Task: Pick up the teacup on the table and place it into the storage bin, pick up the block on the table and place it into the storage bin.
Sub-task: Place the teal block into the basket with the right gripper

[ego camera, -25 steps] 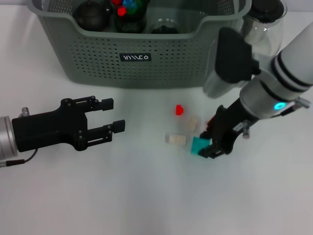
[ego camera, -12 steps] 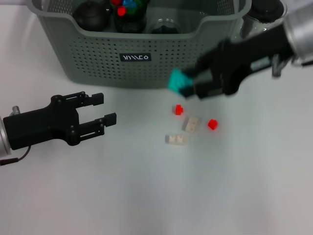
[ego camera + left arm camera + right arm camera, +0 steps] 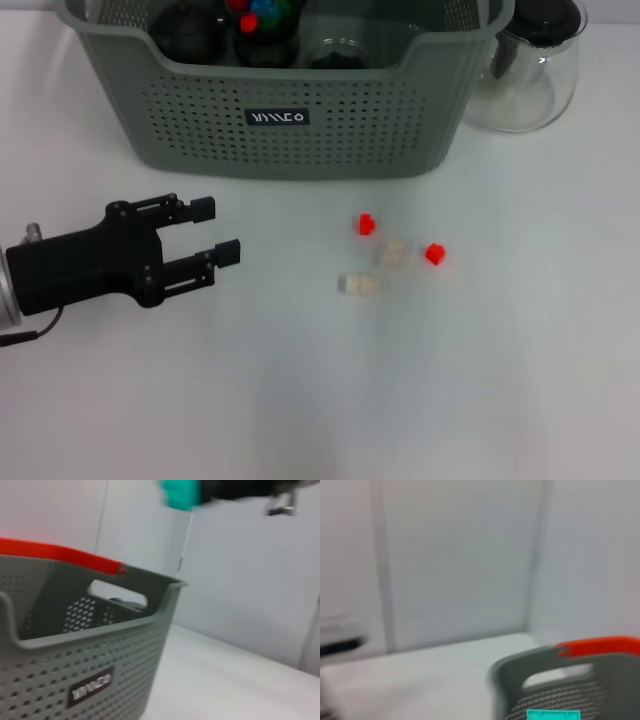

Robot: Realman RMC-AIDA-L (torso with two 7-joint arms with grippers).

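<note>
Left gripper (image 3: 205, 238), fingers spread and empty, sits parked at the head view's left, well apart from the storage bin (image 3: 290, 125). The right gripper is absent there. Left wrist view shows a teal block (image 3: 180, 493) pinched in a dark gripper (image 3: 240, 490), raised beyond the bin's rim, presumably for dropping in.

The left gripper (image 3: 214, 229) reaches in from the left edge of the head view, low and level, its two black fingers (image 3: 199, 209) spread apart, holding nothing.
</note>
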